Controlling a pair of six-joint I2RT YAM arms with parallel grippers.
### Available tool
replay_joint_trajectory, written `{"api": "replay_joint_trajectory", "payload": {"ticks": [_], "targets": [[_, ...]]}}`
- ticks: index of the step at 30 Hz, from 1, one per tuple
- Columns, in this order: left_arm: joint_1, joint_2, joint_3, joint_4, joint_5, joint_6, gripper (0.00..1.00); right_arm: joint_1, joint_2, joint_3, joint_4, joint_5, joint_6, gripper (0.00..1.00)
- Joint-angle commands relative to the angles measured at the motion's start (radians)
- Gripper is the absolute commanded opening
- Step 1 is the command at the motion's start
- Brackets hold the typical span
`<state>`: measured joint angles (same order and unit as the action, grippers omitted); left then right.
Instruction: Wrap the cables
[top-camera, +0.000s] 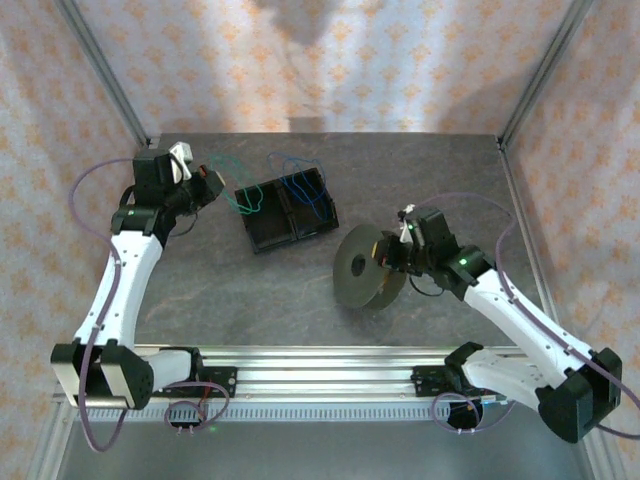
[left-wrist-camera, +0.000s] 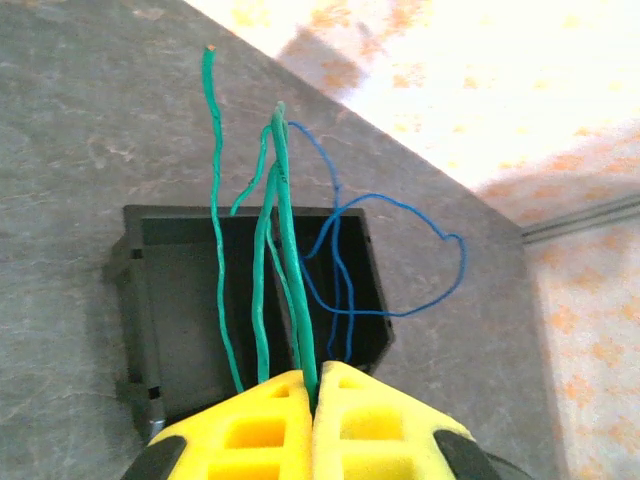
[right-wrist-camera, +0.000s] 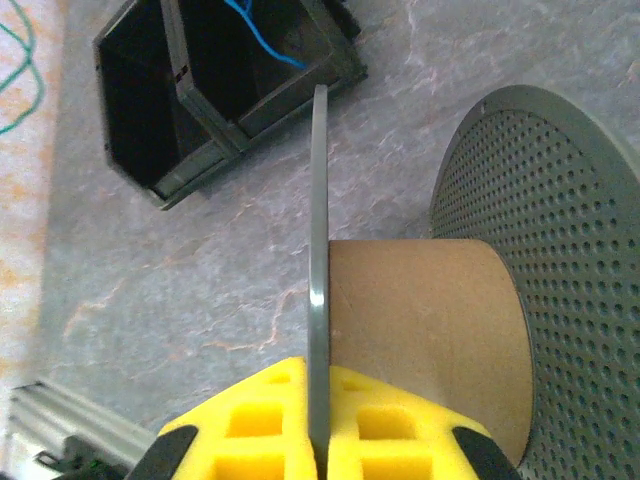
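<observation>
The left gripper (left-wrist-camera: 315, 378) is fully closed, its yellow fingers pinching several bunched strands of the green wire (left-wrist-camera: 278, 230) right at the tips. From that pinch the green strands fan out across the black two-compartment bin (left-wrist-camera: 170, 300). One loose end reaches past the bin's far wall, over the bench (left-wrist-camera: 80, 130). The blue wire (left-wrist-camera: 400, 205) is not in the grip. In the overhead view it loops loosely over the bin's right-hand compartment and spills beyond its far edge. That view puts the left gripper at the far left of the bench, just left of the bin, with green wire strung between the two.

The right gripper (right-wrist-camera: 318, 380) is also closed, clamped on the thin rim of one flange (right-wrist-camera: 318, 180) of the dark grey spool (top-camera: 362, 268). The flange runs edge-on between the fingers, with the cardboard core (right-wrist-camera: 430, 320) and the second, perforated flange (right-wrist-camera: 540, 250) off to one side. The spool is right of centre, nearer than the bin and apart from it.

Holding the spool by a flange seems meant to leave the core bare for winding. Bunching the green strands looks like a way to draw that wire clear of the bin. Neither of the cables touches the spool, so wrapping has not started. The blue loops lie apart from the green ones, so pulling the green wire should not drag the blue wire along.
</observation>
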<state>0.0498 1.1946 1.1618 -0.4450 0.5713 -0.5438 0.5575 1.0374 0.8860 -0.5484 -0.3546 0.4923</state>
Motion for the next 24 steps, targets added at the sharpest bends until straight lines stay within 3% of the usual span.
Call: {"api": "replay_joint_trajectory", "payload": {"ticks": [1, 8, 15, 19, 24], "targets": [[-0.023, -0.058, -0.037, 0.081, 0.069, 0.029, 0.00, 0.051, 0.054, 0.084, -0.032, 0.193, -0.094, 0.00], [-0.031, -0.151, -0.128, 0.146, 0.061, 0.044, 0.00, 0.218, 0.283, 0.291, -0.115, 0.500, -0.194, 0.00], [-0.032, -0.167, -0.151, 0.138, 0.058, 0.058, 0.00, 0.268, 0.497, 0.410, -0.106, 0.526, -0.182, 0.00], [-0.032, -0.170, -0.152, 0.130, 0.065, 0.065, 0.00, 0.282, 0.570, 0.472, -0.159, 0.549, -0.165, 0.33], [-0.032, -0.175, -0.157, 0.135, 0.078, 0.064, 0.00, 0.283, 0.581, 0.489, -0.180, 0.545, -0.151, 0.48]]}}
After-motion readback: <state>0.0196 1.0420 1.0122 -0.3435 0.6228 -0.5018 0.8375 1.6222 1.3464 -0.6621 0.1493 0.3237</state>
